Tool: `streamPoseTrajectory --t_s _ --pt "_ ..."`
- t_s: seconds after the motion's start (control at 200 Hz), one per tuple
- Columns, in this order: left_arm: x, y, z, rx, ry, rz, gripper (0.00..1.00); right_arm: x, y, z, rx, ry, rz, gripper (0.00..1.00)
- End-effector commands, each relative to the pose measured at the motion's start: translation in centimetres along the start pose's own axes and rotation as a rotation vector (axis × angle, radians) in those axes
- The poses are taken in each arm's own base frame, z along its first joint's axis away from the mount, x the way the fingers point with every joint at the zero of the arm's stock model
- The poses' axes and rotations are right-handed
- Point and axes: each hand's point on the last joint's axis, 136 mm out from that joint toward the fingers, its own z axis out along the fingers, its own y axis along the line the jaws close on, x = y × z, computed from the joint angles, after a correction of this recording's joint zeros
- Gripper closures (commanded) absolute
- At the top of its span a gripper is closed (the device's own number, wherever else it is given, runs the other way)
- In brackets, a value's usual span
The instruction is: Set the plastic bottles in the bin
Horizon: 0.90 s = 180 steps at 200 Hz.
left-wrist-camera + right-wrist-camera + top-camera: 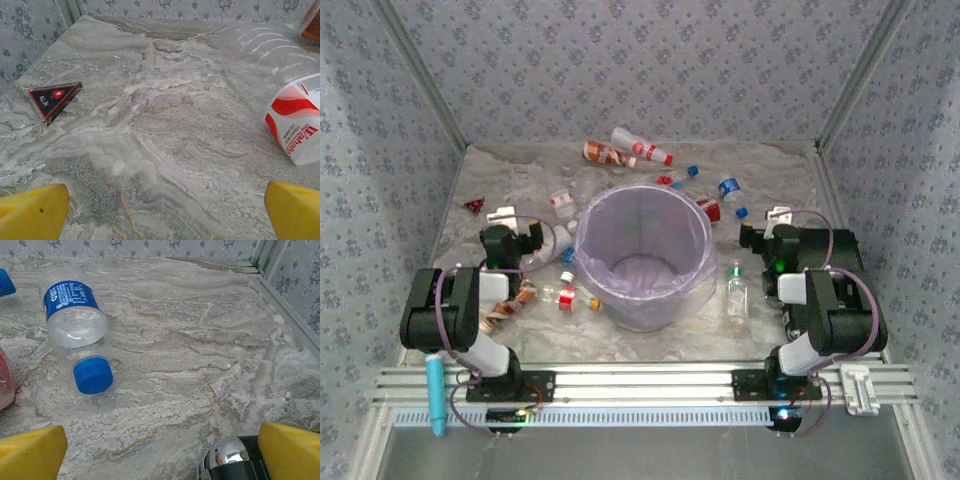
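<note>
Left end effector and right end effector gape wide, both empty.

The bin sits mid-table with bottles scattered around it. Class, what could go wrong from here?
The blue-capped bottle lies on its side, so the open right gripper could nudge it rolling. The red triangle ahead of the left gripper is no bottle and could be picked wrongly.
</note>
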Motion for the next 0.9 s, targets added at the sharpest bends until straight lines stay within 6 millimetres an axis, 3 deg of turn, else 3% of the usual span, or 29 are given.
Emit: streamPoseTrajectory --t_s 0.0,0.895 --pt "-0.06 0.08 -0.03 0.004 0.004 0.018 0.00 0.37 -0.05 0.08 -0.005 0.014 0.004 0.00" --pt "-0.59 0.11 -0.02 0.002 0.013 0.013 0.00 0.46 -0.05 0.10 -0.011 0.018 0.009 0.00"
